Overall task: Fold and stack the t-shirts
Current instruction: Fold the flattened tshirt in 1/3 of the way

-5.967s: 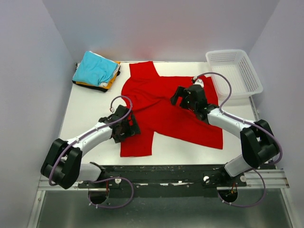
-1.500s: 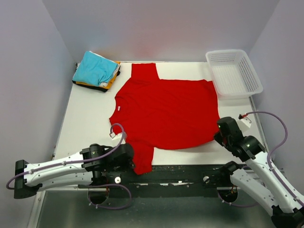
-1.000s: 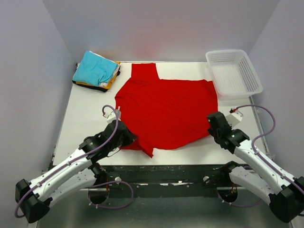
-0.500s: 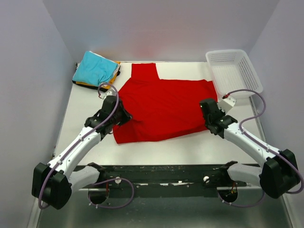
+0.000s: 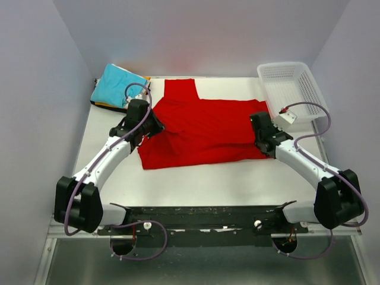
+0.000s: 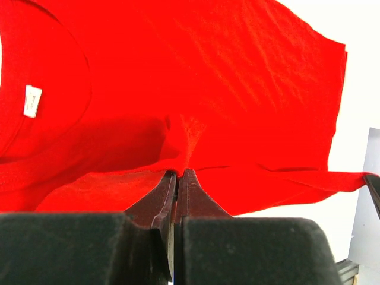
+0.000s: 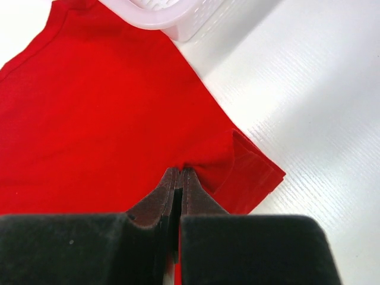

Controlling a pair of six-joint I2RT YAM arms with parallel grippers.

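White surface (image 5: 113,157), enclosed by pale walls (image 5: 41,77): red t-shirt (image 5: 202,133) is clamped by left hand (image 5: 155,126) and right hand (image 5: 259,141).

Shirt (image 5: 199,133) mid-table; folded stack (image 5: 119,88) far left, basket (image 5: 292,90) far right

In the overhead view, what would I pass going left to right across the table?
Folded t-shirts with turquoise on top → left gripper pinching cloth → red t-shirt → right gripper pinching its other side → white mesh basket.
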